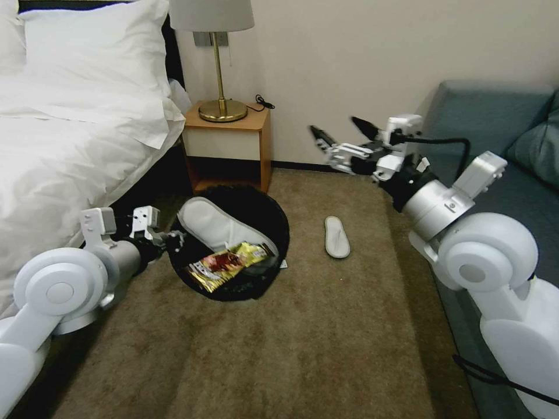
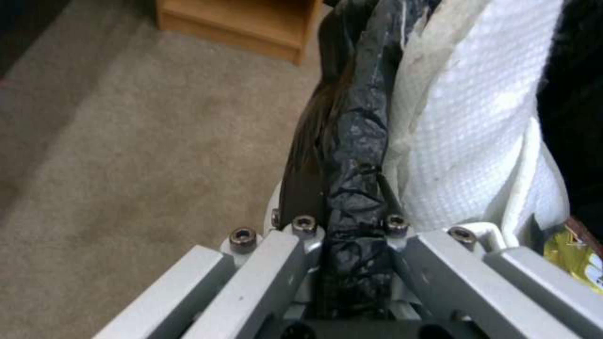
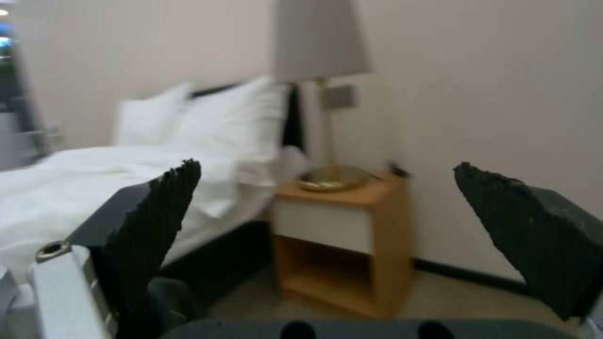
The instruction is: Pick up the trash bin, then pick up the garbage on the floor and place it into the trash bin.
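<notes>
left gripper (image 1: 172, 240) pinching trash bin (image 1: 256, 201) rim at 9 o'clock | right gripper (image 1: 338, 132) spread wide, aloft | white slipper (image 1: 336, 236) on carpet, 3 o'clock of bin

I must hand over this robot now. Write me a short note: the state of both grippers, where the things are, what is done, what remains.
Left gripper: shut on the trash bin, clamping its bag-lined rim beside the bed.
Right gripper: open, empty, raised in the air above the carpet near the sofa.
Done: one white slipper and a gold and red snack wrapper are in the bin.
Left: a second slipper lies on the carpet to the right of the bin; it must go in.
</notes>
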